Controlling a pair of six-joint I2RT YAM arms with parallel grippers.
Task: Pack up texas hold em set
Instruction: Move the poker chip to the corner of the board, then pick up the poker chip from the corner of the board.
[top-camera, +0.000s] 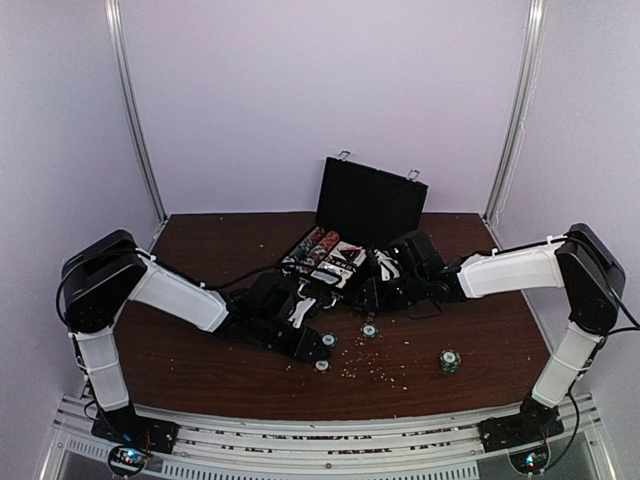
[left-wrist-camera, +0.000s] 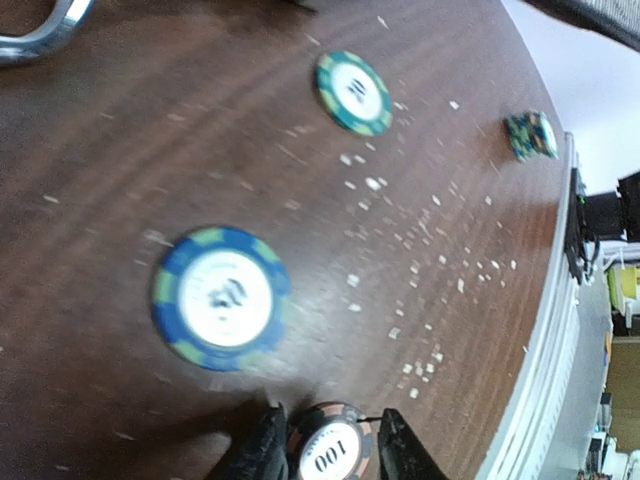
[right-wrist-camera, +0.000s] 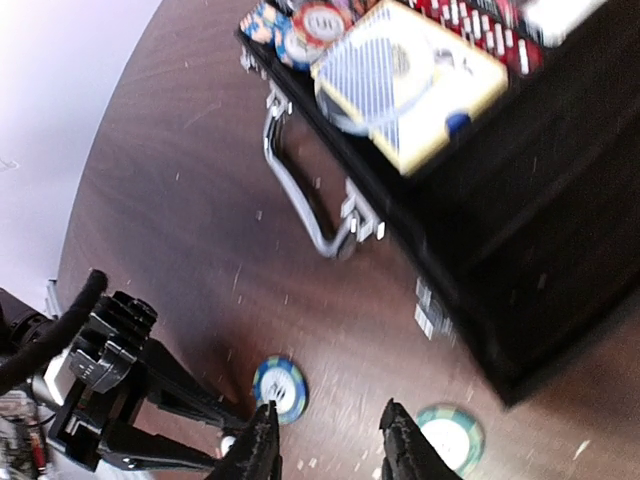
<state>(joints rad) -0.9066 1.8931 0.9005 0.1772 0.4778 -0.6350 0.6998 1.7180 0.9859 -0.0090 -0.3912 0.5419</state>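
Mid chip-gathering, my left gripper (left-wrist-camera: 331, 428) straddled the brown-rimmed "100" poker chip (left-wrist-camera: 330, 456) on the table (left-wrist-camera: 120, 150) (clamped? I couldn't tell). My right gripper (right-wrist-camera: 325, 432) hung open beside the black rectangular case (right-wrist-camera: 520, 270). Next, I judged: firm pinch, then caseward.

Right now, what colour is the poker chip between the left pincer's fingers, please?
Round chip: dark rim, reddish stripes, white centre marked 100; left wrist view.

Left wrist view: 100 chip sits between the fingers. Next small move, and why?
Probably close the left gripper fully on the 100 chip, then lift. Its fingers flank the chip on both sides, but a firm pinch isn't clear from this view. The case already stands open, so carrying the chip over can follow once the grip is secure.
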